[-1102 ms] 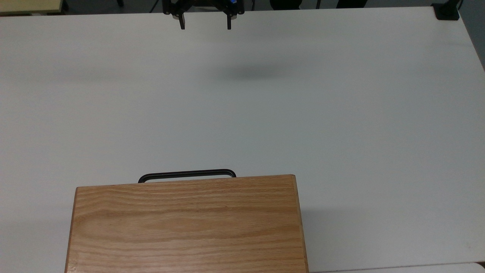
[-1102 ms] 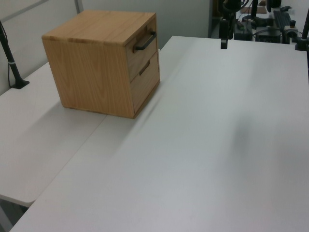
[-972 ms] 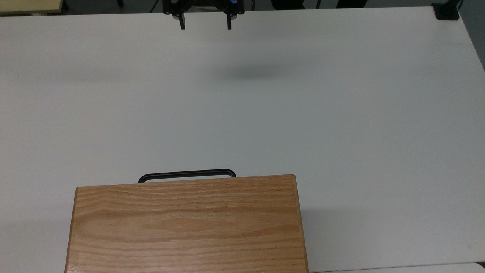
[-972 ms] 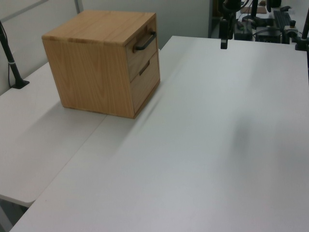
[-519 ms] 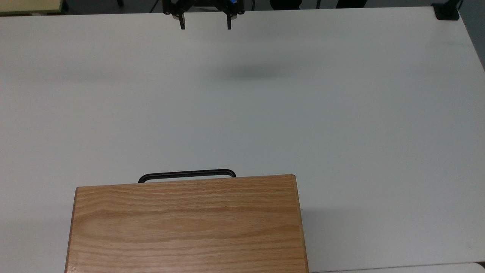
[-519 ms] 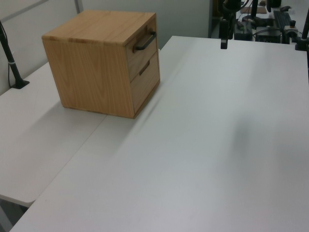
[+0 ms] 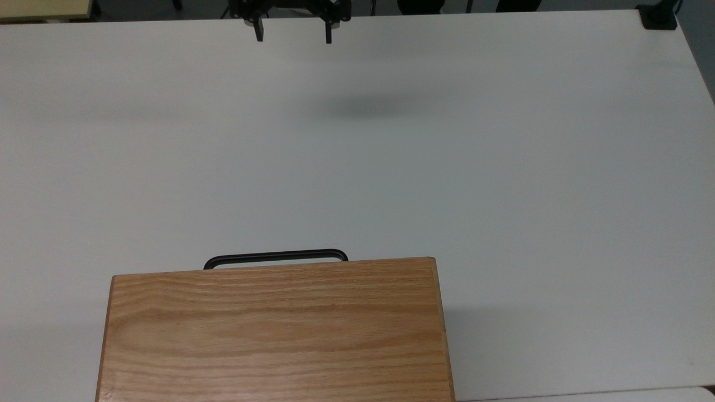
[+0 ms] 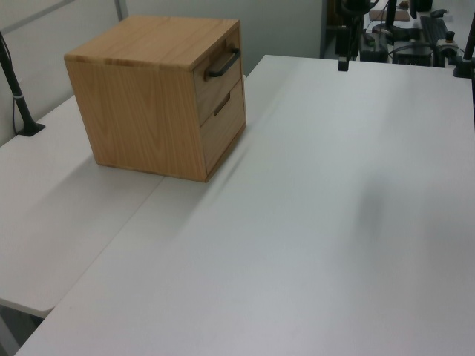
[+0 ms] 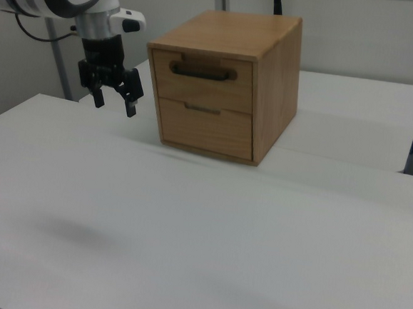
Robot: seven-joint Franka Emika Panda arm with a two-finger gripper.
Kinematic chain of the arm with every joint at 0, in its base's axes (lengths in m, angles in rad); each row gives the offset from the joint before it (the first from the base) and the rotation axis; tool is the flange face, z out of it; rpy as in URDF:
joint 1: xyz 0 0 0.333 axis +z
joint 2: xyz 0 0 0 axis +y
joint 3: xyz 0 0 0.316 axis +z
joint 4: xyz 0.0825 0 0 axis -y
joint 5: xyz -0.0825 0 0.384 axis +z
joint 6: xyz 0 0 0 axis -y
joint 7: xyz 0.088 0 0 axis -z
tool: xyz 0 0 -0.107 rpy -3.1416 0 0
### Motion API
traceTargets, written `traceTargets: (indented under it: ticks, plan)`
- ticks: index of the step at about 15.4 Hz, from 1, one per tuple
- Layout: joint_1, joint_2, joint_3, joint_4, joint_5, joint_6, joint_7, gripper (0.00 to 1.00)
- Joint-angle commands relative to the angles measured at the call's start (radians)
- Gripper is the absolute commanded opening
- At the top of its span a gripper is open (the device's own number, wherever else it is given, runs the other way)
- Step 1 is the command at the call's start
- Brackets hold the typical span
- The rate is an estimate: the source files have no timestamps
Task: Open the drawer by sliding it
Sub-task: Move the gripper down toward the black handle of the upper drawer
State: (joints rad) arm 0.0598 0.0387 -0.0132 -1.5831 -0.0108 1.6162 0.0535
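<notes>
I saw the gripper [image 7: 292,38] hanging with fingers spread wide above the table's [image 7: 503,167] far edge; the drawer [image 9: 204,80] sat closed in the oak cabinet [image 9: 272,52], well apart.

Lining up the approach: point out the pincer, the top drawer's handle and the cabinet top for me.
pincer [image 7: 292,39]: top view, midway between its two fingertips.
handle [image 9: 203,72]: right view, middle of the black bar.
cabinet top [image 8: 156,41]: left view, middle of the oak top.
</notes>
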Motion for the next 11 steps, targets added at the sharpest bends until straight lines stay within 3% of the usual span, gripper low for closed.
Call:
traceTargets:
  ticks: [1, 6, 11]
  plan:
    - [-0.003, 0.001, -0.005, 0.020, -0.009, -0.027, 0.102, 1.00]
    - [-0.006, 0.052, -0.008, 0.052, 0.003, -0.001, 0.363, 1.00]
    - [-0.015, 0.089, -0.007, 0.063, 0.028, 0.164, 0.747, 1.00]
